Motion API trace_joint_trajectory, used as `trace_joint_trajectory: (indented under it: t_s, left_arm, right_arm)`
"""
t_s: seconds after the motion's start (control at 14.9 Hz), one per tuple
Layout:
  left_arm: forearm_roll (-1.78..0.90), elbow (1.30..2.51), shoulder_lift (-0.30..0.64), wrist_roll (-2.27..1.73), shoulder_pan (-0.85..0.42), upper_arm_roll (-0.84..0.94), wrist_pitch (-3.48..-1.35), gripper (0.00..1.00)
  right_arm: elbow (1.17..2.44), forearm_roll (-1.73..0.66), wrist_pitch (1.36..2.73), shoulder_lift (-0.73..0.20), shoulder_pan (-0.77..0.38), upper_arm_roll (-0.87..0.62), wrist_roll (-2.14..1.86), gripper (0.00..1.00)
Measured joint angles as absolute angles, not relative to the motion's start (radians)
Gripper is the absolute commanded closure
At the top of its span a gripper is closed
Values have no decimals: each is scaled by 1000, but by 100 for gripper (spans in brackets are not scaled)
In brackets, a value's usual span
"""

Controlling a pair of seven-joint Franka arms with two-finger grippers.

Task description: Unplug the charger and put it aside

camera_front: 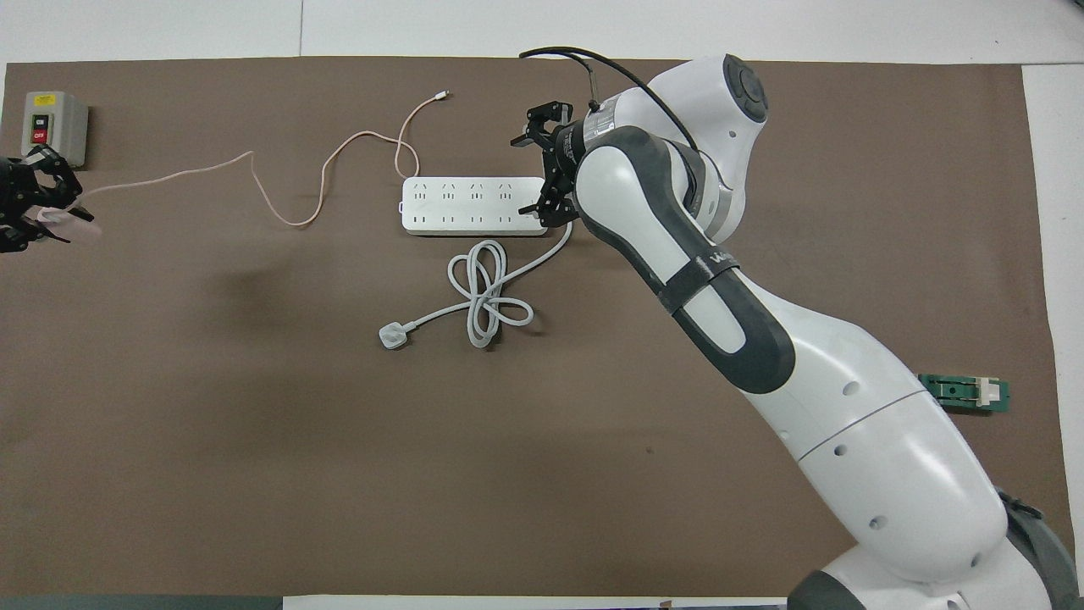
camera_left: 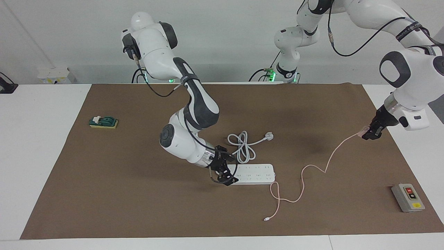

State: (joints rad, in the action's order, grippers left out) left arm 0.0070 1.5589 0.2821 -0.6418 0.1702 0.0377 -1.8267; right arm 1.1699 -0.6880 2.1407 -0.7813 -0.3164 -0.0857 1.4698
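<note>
The pale-pink charger (camera_left: 364, 131) is out of the white power strip (camera_left: 255, 173) and held in the air by my left gripper (camera_left: 368, 134), which is shut on it over the mat near the left arm's end of the table. It also shows in the overhead view (camera_front: 66, 220), in that gripper (camera_front: 38, 207). Its thin pink cable (camera_left: 314, 166) trails down across the mat to a small white connector (camera_left: 267, 219). My right gripper (camera_left: 227, 175) is open and low at the end of the power strip (camera_front: 461, 205) that is toward the right arm, not touching it.
The strip's thick white cord (camera_left: 242, 146) lies coiled beside it, nearer the robots, ending in a white plug (camera_left: 269, 136). A grey switch box (camera_left: 408, 197) stands near the left arm's end. A green block on a yellow pad (camera_left: 103, 122) lies toward the right arm's end.
</note>
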Motion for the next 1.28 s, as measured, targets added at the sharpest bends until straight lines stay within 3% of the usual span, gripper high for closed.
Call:
trace_joint_trajectory:
  t_s: [0.07,0.47,0.94,1.28]
  left_arm:
    - [0,1577,279,-625,171,40,-1850,1]
    - [-2,1592,250,-588,149,67,-1862,0]
    - [-2,1581,151,-381,135,65,-1750,0]
    - [-2,1576,56,-238,115,71,-1581,0]
  right_arm:
    - [1182,-677,2096,-743,-303,-80,1470,0]
    - [1250,-440,1766,-496,-213,-73,1195,0]
    - [1399,-161,1548,-251,-107,-68,438,0]
    - [1464,-35,1506,-131,-31,-67,66,0]
